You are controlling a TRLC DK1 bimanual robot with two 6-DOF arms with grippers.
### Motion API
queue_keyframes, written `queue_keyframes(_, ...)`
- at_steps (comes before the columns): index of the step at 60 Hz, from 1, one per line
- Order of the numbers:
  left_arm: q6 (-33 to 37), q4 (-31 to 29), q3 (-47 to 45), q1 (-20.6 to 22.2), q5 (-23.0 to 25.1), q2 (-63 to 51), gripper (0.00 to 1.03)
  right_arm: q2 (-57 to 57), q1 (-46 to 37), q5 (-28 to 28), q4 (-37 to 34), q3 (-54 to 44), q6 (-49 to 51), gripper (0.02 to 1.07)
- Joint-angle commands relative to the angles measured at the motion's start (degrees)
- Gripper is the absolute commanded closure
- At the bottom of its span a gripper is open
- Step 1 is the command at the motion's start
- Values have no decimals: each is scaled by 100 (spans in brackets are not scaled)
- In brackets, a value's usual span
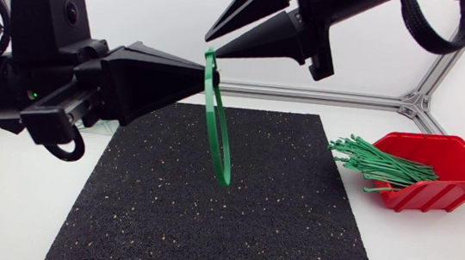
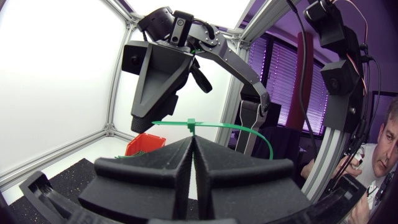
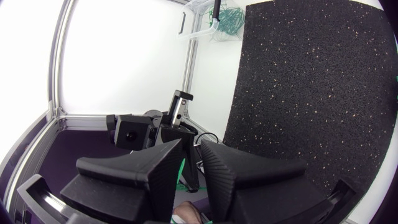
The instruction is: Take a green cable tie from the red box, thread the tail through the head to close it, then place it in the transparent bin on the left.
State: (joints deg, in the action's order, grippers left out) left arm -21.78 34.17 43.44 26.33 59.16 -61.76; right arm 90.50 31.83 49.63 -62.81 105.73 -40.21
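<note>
Tie (image 1: 220, 129): green, thin, bent into a tall narrow loop. It hangs in the air over the mat (image 1: 205, 222), top end at my fingertips, low end free.

Left fingers (image 2: 161, 165): closed tight, tips pinching the tie just under its head. Strap sticks out both sides of the head, a short straight end one way and a long arc the other.

Right fingers (image 1: 264, 40): slightly apart, narrow gap at the tips. They point in at the top of the loop, right by the short end. Can't tell whether either one touches it.

View differences:
- Left wrist view best shows the head and the pinch point. The right fingers sit just above and beyond the straight end.
- Right wrist view shows the gap between my right fingers with a green sliver in it, too small to judge.
- Head view is the only one showing the full loop and both arms meeting at its top.

Further out: red box (image 1: 445, 170) on the surface (image 1: 427, 254) beside the mat, on my right, with spare ties (image 1: 376, 162) fanning out of its open front. Bin (image 3: 208, 25) shows clearly only in the right wrist view, past the mat's far side, with green ties inside.
</note>
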Motion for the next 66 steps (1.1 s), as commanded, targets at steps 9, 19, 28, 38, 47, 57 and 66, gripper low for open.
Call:
queue_keyframes(9,121,46,-134,-49,43,41,100,-217,112,-14,-74,9,39,86)
queue_keyframes(19,121,46,-134,-49,43,41,100,-217,174,-14,-91,-44,39,86)
queue_keyframes(28,121,46,-134,-49,43,50,100,-234,209,-14,-100,-114,39,86)
queue_keyframes(38,121,46,-134,-49,43,50,100,-261,218,-14,-144,-158,39,86)
queue_keyframes(47,139,46,-143,-31,52,50,100,-278,235,3,-232,-202,48,86)
queue_keyframes(57,139,46,-143,-14,52,58,100,-305,235,3,-276,-97,-40,92)
queue_keyframes(66,139,46,-143,-5,43,58,100,-296,235,-6,-294,26,-84,95)
